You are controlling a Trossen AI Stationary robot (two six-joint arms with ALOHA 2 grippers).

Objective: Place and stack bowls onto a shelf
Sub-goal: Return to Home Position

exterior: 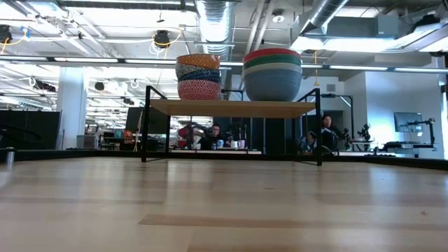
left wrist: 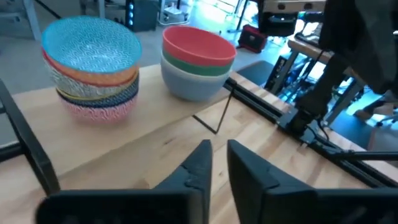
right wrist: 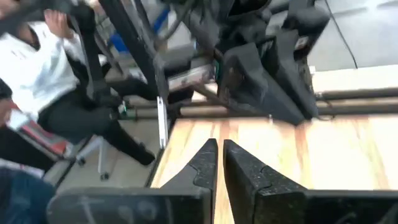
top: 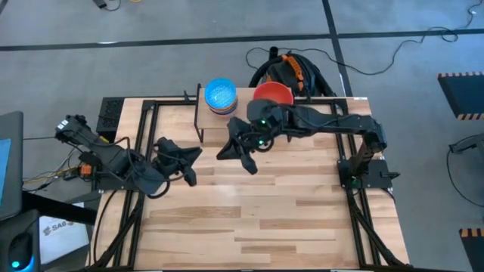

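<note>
— Counter [exterior: 224, 210] planks nearest, bare and pale. Running left to right from there?

— First the left end effector [left wrist: 217, 149], still moving, well in from the counter's left edge, fingers drawn almost together with only a slim gap, pinching nothing. Then the shelf [exterior: 234, 108], set along the far edge, about mid-width.

— Loaded?

— Fully, by the look of it. Toward its left end a patterned stack [exterior: 199, 77], four deep, with the light blue bowl [left wrist: 92, 40] on top. Toward the right end a plain stack [exterior: 272, 73], the red bowl [left wrist: 198, 42] uppermost over green, white and grey-blue. No bowl seen off the shelf, so probably only the retreat to rest remaining.

— And the other side?

— Out over mid-counter the right end effector [right wrist: 219, 148], just in front of the shelf's front edge, pressed together and empty. Behind it the right arm [top: 325, 119], stretched from its mount at the right edge, crossing close in front of the plain stack as seen from above.

— Worth worrying about?

— Yes. Could clip the shelf's board or a thin black leg [exterior: 319, 126] if swung back low or wide, jolting both towers. Tall and light, so likely to slide or topple off the far edge. Better lifted clear first, then drawn toward the right edge.

— Any brand or lettering?

— None legible on bowls or shelf. Dark letters on a white sheet [top: 64, 227] off the near-left corner, too small to read.
</note>
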